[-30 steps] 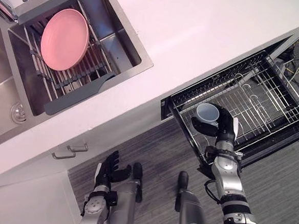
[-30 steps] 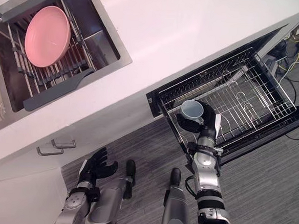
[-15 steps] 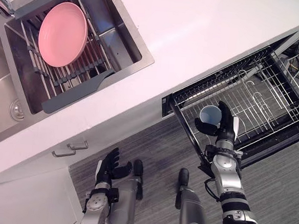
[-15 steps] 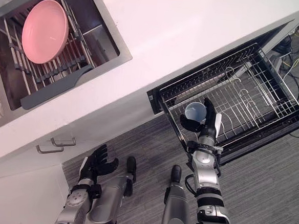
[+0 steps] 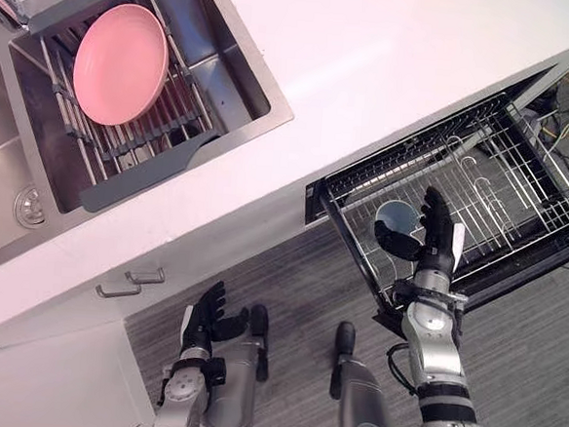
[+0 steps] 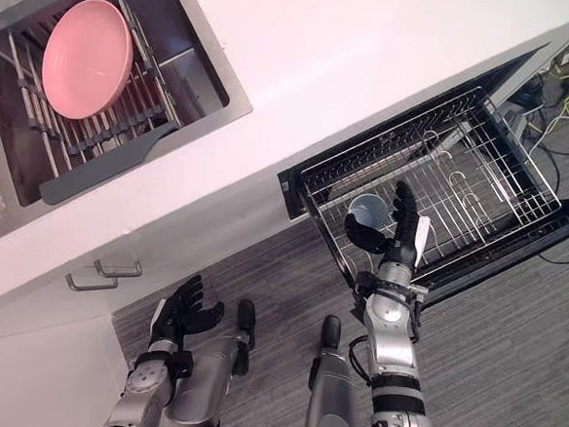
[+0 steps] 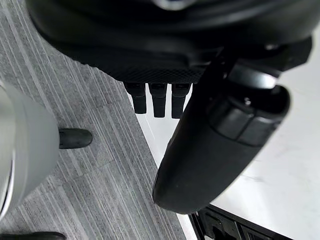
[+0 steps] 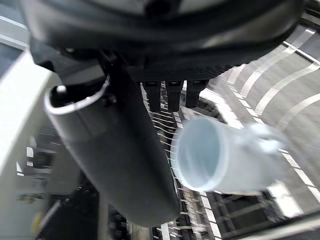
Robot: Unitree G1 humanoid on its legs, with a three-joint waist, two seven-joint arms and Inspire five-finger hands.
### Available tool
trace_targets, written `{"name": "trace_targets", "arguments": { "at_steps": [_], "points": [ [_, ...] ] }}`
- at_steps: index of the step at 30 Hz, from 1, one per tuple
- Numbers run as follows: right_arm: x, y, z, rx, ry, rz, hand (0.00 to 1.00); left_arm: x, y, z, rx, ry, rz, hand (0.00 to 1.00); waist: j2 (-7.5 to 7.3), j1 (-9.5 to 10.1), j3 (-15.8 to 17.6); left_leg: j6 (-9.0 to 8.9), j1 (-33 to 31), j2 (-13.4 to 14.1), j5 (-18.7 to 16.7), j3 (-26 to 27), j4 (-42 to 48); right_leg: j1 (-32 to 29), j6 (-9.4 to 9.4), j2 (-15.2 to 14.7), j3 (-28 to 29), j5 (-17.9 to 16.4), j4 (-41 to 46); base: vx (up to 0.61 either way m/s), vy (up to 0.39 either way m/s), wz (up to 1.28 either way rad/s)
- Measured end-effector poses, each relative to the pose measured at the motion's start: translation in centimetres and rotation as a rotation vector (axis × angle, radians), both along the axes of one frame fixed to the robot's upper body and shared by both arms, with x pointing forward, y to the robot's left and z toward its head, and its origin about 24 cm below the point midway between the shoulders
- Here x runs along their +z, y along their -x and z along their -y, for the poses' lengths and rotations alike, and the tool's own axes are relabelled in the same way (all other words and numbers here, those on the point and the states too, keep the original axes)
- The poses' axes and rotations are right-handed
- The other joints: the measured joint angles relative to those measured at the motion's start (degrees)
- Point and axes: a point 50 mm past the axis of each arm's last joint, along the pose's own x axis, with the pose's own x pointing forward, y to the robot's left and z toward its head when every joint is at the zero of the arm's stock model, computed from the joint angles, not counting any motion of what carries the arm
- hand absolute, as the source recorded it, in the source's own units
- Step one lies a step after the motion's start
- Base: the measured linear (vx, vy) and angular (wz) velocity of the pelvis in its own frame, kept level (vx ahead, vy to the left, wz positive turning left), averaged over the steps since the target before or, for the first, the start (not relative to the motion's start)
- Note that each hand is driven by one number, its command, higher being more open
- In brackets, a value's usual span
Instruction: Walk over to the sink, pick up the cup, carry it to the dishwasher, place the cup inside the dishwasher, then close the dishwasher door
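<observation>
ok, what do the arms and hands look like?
Both arms are silver-grey, built of rounded segments with black bands along the forearm: right arm, left arm. The right hand and left hand are dark and slim-fingered; each shows a white strip along one side.
</observation>
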Motion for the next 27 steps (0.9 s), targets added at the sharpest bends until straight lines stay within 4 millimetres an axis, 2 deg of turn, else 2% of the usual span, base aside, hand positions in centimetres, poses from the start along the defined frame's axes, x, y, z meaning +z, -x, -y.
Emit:
{"name": "trace_targets", "arguments": {
  "at_steps": [5, 10, 15, 17, 27],
  "points": [
    [-0.9, 2.1, -0.4, -0.011, -0.022, -0.02, 0.9, -0.2, 0.1, -0.1, 0.0, 0.002, -0.014, 0.9, -1.51, -0.15, -0.3, 0.0, 1.9, 0.7, -1.7, 0.0, 0.7, 2.9, -0.28, 0.6, -0.4, -0.3, -1.2, 0.04, -0.015, -0.01],
    [-1.7, 4.4, -0.7, -0.015, -0.048, -0.045, 0.9, -0.3, 0.3, -0.1, -0.007, 0.002, -0.029, 0.9, -2.96, -0.86, -1.3, -0.73, 4.5, 0.9, -3.5, 0.0, 1.7, 5.9, -0.19, 0.7, -0.6, -1.9, -1.6, 0.1, -0.006, 0.0],
    [-2.3, 6.4, -1.4, 0.02, -0.059, -0.064, 0.9, -1.5, 1.6, -0.2, -0.03, -0.018, -0.102, 0.9, -5.09, -1.95, -5.5, -1.85, 8.0, 0.7, -4.6, 0.0, 1.6, 10.8, -0.14, 0.5, -1.0, -2.9, -3.9, 0.16, 0.006, 0.05],
    [-2.3, 6.7, -1.8, 0.041, -0.069, -0.062, 0.9, -1.9, 2.4, -0.1, -0.031, -0.016, -0.132, 0.9, -5.28, -2.6, -7.0, -1.86, 9.5, 0.5, -4.6, 0.0, 1.2, 12.8, -0.15, 0.2, -1.5, -2.9, -4.9, 0.14, 0.005, 0.08],
    [-1.5, 7.4, -3.5, 0.159, -0.073, -0.007, 0.9, -4.1, 5.3, -0.5, -0.055, -0.036, -0.272, 0.9, -5.18, -2.88, -13.5, -1.83, 15.0, -0.3, -4.7, -1.8, -1.4, 18.7, -0.17, 0.0, -2.4, -2.9, -6.9, 0.08, 0.001, 0.08]
  ]
}}
